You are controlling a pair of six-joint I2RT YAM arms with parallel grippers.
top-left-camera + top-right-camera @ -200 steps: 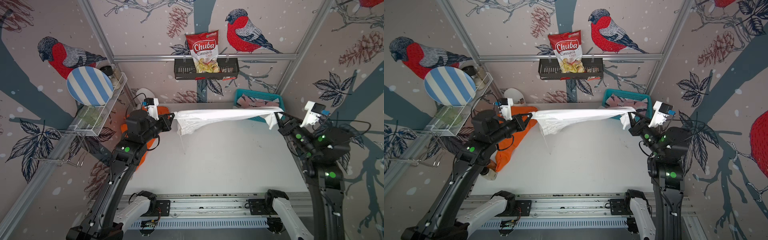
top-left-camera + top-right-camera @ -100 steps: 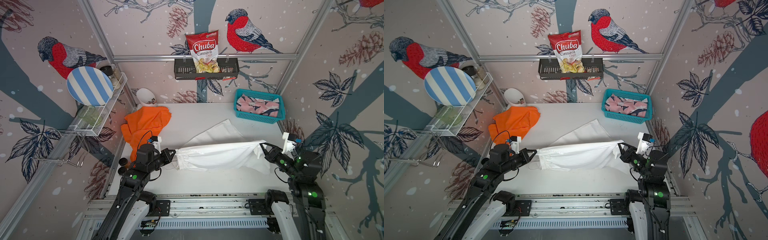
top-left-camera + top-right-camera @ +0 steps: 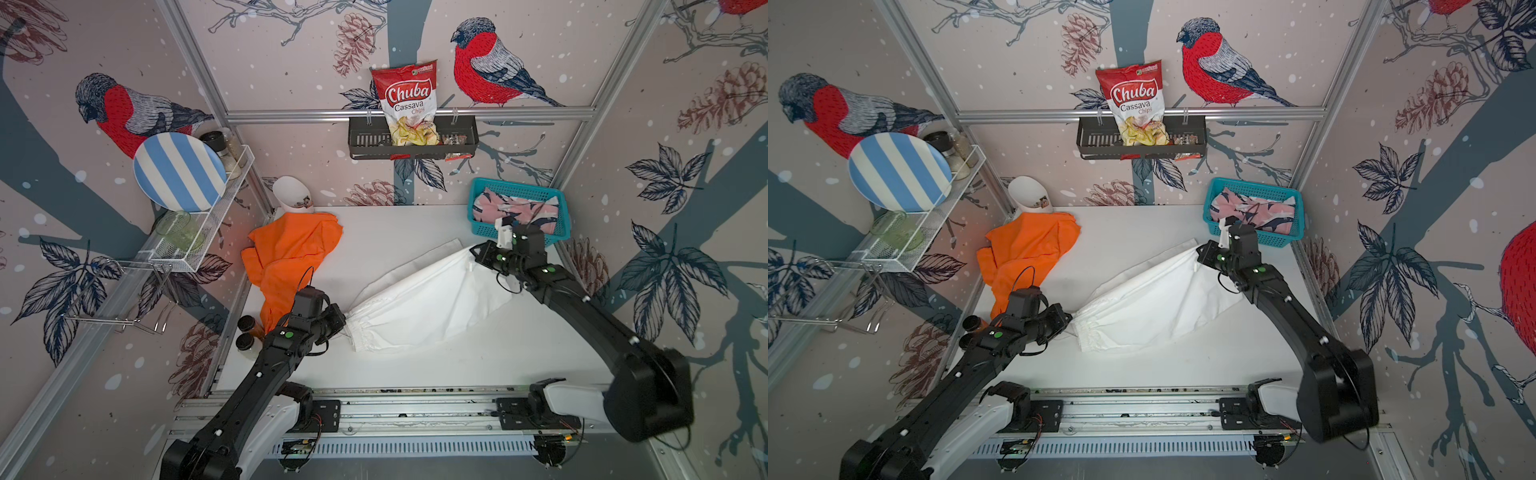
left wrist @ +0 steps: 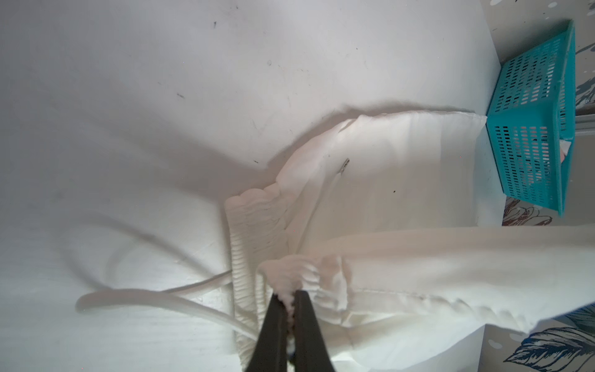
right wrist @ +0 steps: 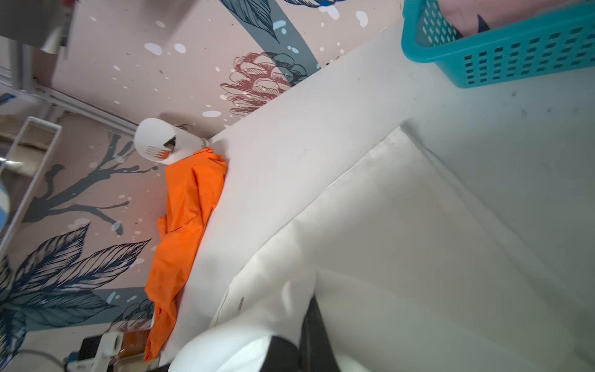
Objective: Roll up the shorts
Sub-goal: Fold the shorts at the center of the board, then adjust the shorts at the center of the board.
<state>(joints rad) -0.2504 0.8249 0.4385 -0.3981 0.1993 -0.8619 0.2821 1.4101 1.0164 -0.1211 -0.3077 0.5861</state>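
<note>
The plain white cloth shorts (image 3: pixel 419 303) lie on the white table top (image 3: pixel 415 374), drawn out between the two arms. The left gripper (image 4: pixel 291 298) is closed on the gathered waistband, at the end far from the teal plastic mesh basket (image 3: pixel 559 197). In the left wrist view its two dark fingers pinch the ruffled cloth. The right gripper (image 3: pixel 473 251) is closed on the opposite end, just beside the basket's front corner. Whether that end is hem or waist, I cannot tell.

So the long axis of the shorts runs diagonally from the basket's front corner toward the left arm, and the waistband end points away from the basket. Each arm already has its own end, and the cloth lies between them. I judge that the coming move is to lay the shorts flat along this line, so that the roll can follow the same axis.

The pink shark-print shorts (image 3: pixel 519 210) sit inside the basket. The bright orange shorts (image 3: pixel 291 249) lie well apart from it, across the table.
</note>
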